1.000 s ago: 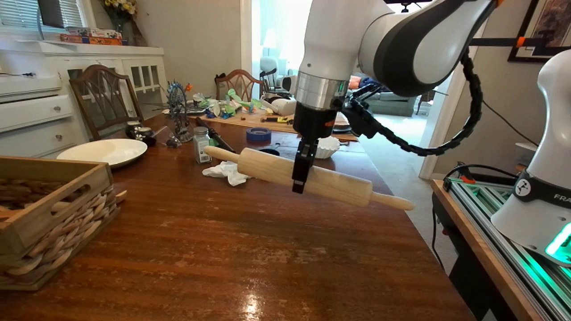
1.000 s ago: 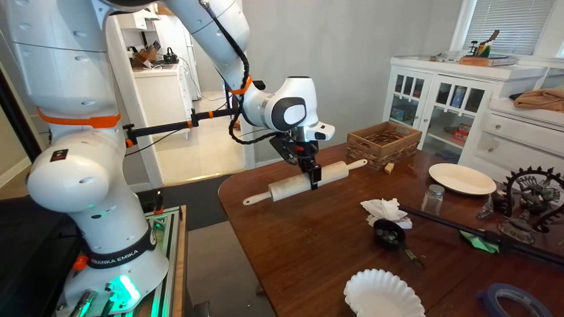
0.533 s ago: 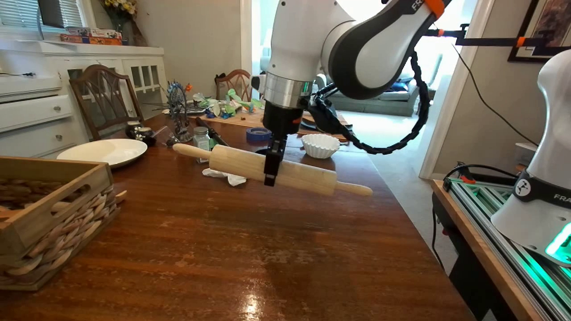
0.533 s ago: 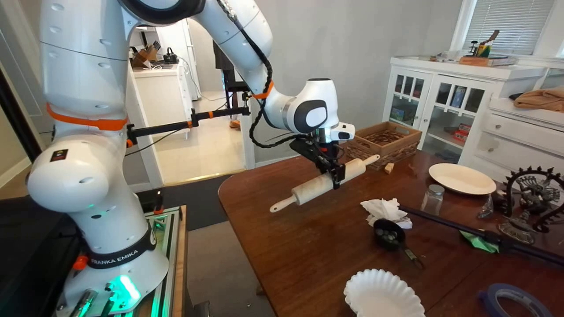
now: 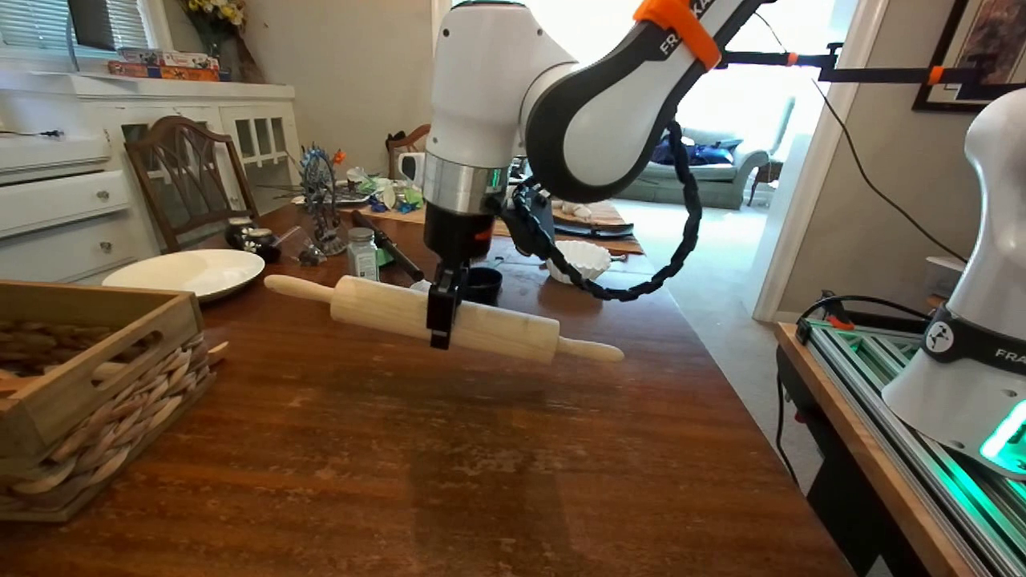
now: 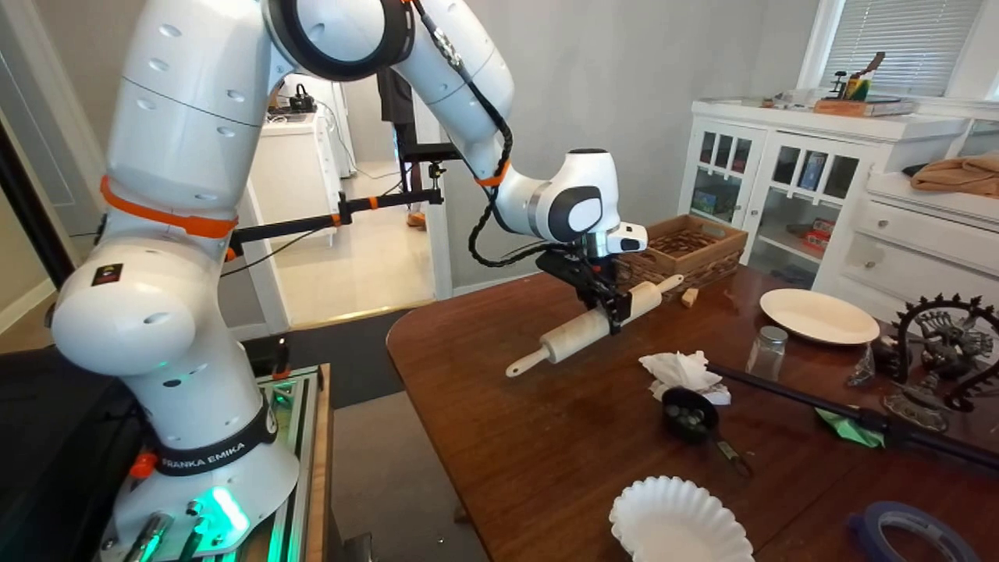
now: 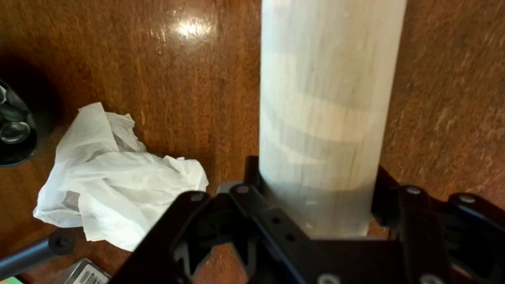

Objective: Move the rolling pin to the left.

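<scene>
Crosswise, the gripper [image 5: 441, 325] is pinching the rolling pin [image 5: 490, 328] mid-barrel, right of the basket [image 5: 152, 397] in an exterior view.

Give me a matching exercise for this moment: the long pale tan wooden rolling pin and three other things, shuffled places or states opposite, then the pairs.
Things
1. long pale tan wooden rolling pin
2. small round black cup
3. crumpled white tissue
4. flat blue roll of tape

Places and states
A. lower right corner of an exterior view
B. gripped by the black pincer
C. lying beside the cup
D. holding clear glassy pieces

Pairs: 1-B; 2-D; 3-C; 4-A
</scene>
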Robot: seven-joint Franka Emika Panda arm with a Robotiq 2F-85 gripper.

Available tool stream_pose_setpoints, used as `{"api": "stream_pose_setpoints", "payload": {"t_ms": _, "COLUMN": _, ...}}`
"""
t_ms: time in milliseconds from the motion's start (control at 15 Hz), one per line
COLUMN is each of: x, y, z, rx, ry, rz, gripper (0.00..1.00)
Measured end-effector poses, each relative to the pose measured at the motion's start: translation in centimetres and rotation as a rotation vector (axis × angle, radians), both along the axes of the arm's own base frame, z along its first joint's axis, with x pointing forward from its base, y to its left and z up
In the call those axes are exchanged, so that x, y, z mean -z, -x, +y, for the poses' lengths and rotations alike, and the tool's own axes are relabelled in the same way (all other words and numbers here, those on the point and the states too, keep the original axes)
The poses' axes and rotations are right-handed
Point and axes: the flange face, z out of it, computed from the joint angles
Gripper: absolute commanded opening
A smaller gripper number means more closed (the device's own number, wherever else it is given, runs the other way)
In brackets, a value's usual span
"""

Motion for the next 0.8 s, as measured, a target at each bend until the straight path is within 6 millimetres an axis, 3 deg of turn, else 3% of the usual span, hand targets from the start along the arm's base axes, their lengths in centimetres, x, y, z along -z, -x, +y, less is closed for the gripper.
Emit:
{"api": "stream_pose_setpoints", "payload": {"t_ms": 467, "x": 2.8, "y": -2.0, "z": 0.2, "rx": 0.011, "ry": 0.001, "rz": 0.026, "gripper": 0.38}}
{"api": "stream_pose_setpoints", "payload": {"t_ms": 800, "x": 3.3, "y": -2.7, "z": 0.4, "rx": 0.014, "ry": 0.013, "rz": 0.054, "gripper": 0.38}}
